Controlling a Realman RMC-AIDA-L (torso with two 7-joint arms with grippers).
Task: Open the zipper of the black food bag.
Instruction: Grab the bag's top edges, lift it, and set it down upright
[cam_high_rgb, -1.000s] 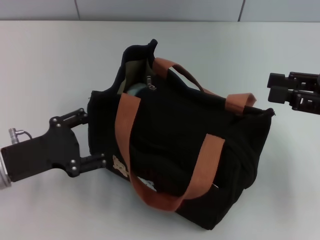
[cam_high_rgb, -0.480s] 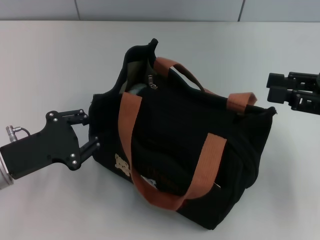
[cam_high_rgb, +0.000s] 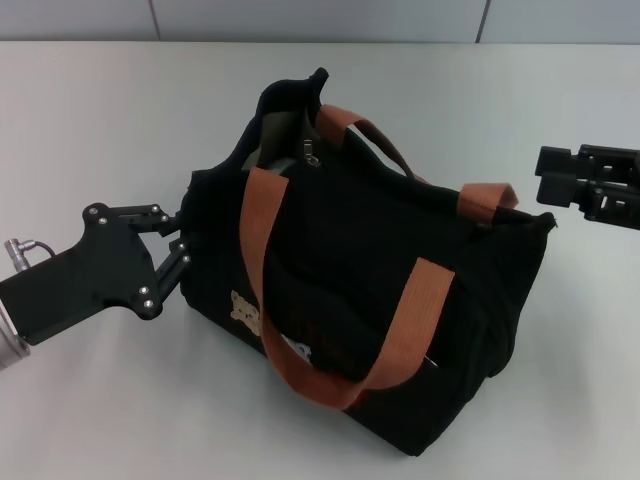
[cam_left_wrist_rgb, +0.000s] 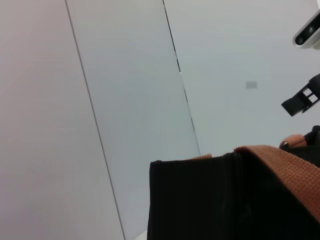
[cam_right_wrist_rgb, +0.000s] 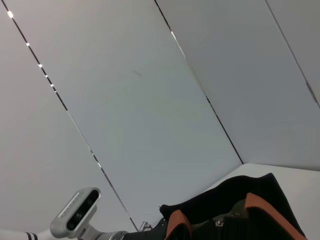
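Black food bag (cam_high_rgb: 370, 270), orange-brown handles (cam_high_rgb: 262, 250), white table (cam_high_rgb: 90, 120)

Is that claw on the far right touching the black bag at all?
Apart. The head view shows bare white table between the right gripper and the black food bag.

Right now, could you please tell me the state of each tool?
Left tool: nearly shut, at the black food bag's left end.
Right tool: partly open, holding nothing, right of the bag.

Bright, even overhead light; soft shadows beneath the black food bag (cam_high_rgb: 380, 290); sharp focus.
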